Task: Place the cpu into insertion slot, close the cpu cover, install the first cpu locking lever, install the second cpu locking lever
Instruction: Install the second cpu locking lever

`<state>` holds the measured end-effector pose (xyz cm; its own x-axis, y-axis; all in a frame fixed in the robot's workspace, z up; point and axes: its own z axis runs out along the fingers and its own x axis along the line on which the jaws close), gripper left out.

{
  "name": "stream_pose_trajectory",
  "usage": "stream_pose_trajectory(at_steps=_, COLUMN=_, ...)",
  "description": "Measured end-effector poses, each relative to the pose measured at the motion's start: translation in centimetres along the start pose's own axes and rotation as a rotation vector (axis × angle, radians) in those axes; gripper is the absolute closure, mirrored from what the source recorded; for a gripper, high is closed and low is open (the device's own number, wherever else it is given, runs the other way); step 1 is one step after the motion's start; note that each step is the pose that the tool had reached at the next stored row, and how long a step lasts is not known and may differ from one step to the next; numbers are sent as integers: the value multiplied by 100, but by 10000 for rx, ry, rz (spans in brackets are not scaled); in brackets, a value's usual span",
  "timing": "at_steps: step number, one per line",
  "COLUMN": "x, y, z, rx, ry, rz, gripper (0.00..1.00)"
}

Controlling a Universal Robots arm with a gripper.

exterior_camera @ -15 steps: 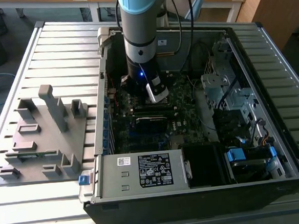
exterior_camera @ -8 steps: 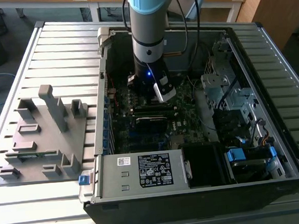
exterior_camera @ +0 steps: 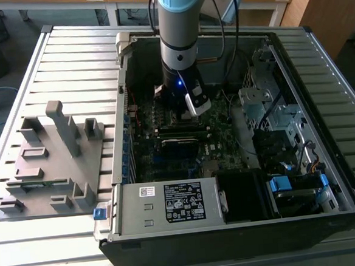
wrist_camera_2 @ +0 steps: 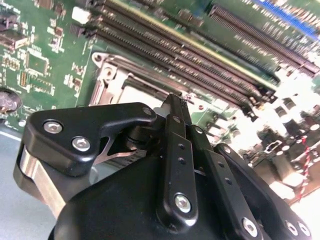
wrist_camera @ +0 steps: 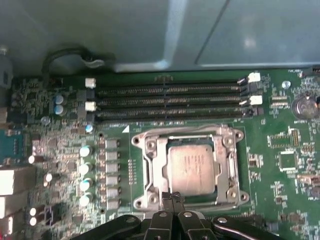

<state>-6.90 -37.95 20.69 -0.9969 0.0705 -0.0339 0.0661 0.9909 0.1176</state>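
Observation:
The cpu (wrist_camera: pixel 192 170) lies flat in the insertion slot (wrist_camera: pixel 235 142), its dull grey top showing through the cut-out of the silver cpu cover (wrist_camera: pixel 151 165), which lies down around it. In the first wrist view my gripper (wrist_camera: pixel 172 196) is shut, its thin black fingertips pressed together at the socket's near edge, nothing visible between them. In the second wrist view the gripper (wrist_camera_2: pixel 176 100) points at the slot's silver rim (wrist_camera_2: pixel 107 82). In the exterior view the gripper (exterior_camera: pixel 181 113) reaches down into the open computer case over the board. I cannot make out the locking levers' positions.
Long black memory slots (wrist_camera: pixel 167 102) run beside the socket. A row of capacitors (wrist_camera: pixel 85 170) and a coin battery (wrist_camera: pixel 305 107) flank it. The case holds a power supply (exterior_camera: pixel 170 203) and a drive cage (exterior_camera: pixel 267 108). A grey fixture (exterior_camera: pixel 51 160) sits on the exterior view's left.

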Motion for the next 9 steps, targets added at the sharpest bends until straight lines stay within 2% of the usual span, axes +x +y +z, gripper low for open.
stream_pose_trajectory(at_steps=6, x=-40, y=97, z=15, rx=36, ry=-2, rz=-2, gripper=90)
stream_pose_trajectory(at_steps=9, x=-81, y=125, z=20, rx=43, ry=-2, rz=-2, gripper=90)
